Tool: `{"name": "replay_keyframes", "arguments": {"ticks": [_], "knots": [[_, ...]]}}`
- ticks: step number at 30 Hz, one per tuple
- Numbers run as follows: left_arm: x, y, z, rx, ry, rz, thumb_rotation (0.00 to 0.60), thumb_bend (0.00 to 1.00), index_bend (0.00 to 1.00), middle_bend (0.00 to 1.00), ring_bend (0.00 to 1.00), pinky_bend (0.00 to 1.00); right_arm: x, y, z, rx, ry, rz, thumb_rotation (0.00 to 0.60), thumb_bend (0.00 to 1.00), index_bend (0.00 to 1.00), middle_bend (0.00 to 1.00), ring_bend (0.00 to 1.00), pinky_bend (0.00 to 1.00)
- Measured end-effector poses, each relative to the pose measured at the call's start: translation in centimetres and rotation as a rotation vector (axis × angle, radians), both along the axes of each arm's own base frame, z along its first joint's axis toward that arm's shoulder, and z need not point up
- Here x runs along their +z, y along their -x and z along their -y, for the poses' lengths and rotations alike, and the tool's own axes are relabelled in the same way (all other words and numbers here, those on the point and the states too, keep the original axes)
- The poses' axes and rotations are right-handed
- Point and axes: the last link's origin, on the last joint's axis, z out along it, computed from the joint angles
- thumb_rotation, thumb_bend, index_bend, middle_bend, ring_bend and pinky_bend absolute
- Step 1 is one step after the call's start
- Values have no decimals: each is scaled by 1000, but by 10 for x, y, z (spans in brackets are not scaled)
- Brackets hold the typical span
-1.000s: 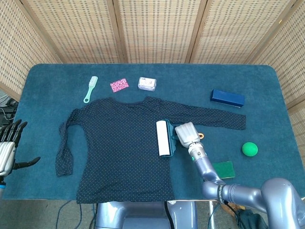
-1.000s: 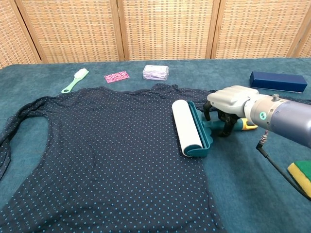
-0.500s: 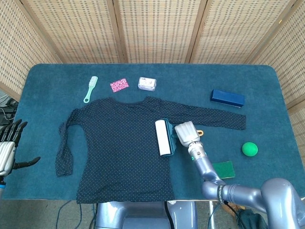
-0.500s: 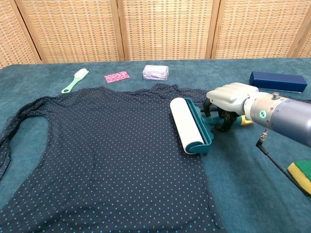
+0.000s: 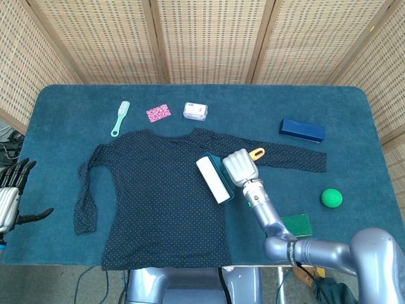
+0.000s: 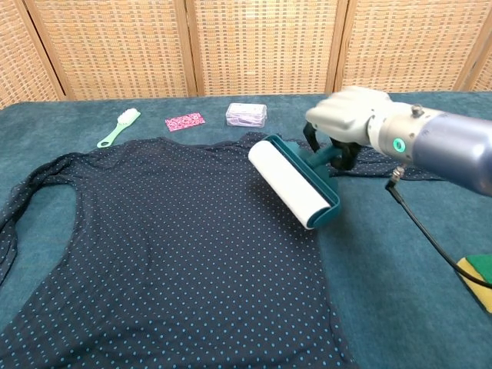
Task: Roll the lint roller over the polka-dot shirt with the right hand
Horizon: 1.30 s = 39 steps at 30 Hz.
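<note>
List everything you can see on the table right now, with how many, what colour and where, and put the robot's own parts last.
polka-dot shirt: one, dark navy with pale dots, spread flat mid-table
lint roller: one, white roll in teal frame, on the shirt's right side
brush: one, mint green, far left
pink card: one, beside the brush
small packet: one, whitish, far centre
box: one, dark blue, far right
ball: one, green, right
sponge: one, green, near right edge
table: one, teal cloth
right hand: grips the roller's handle
left hand: at left edge, holding nothing

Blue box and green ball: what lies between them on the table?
Only the shirt's sleeve end crosses between the blue box and the green ball, in the head view.
</note>
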Motion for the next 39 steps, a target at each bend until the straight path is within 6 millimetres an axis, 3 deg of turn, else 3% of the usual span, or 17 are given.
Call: {"name": "replay_keyframes", "arguments": {"ticks": [10, 22, 29, 39], "knots": [[1, 3, -3, 3, 21, 23, 600, 0, 0, 0, 0, 0, -2, -26, 7, 30, 68, -197, 600, 829, 718, 1000, 1000, 1000], [3, 4, -5, 5, 21, 32, 600, 0, 0, 0, 0, 0, -31, -27, -2, 68, 75, -325, 600, 858, 729, 1000, 1000, 1000], [3, 4, -5, 4, 23, 32, 600, 0, 0, 0, 0, 0, -46, -32, -14, 101, 72, -370, 600, 860, 732, 1000, 1000, 1000], [3, 3, -5, 3, 21, 30, 600, 0, 0, 0, 0, 0, -70, -59, -47, 210, 34, -399, 600, 860, 738, 1000, 1000, 1000]]}}
